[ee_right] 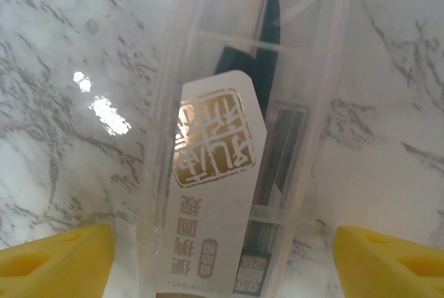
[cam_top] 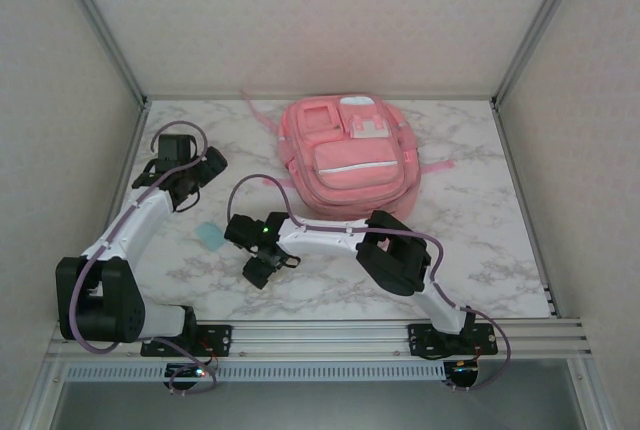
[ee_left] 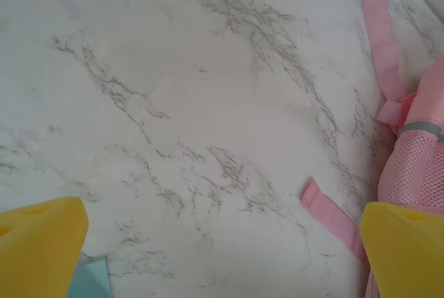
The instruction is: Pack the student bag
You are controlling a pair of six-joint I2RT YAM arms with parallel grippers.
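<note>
Two wide-spread claws: left claw (ee_left: 222, 249) over marble table (ee_left: 208, 69) near student bag (cam_top: 348, 165), right claw (ee_right: 222, 260) astride clear case (ee_right: 243, 138).

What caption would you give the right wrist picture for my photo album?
The right gripper, open, hovers over a clear plastic stationery case on the marble table.

Pink student bag (cam_top: 345, 165) on grey-veined white marble table (cam_top: 480, 240).
</note>
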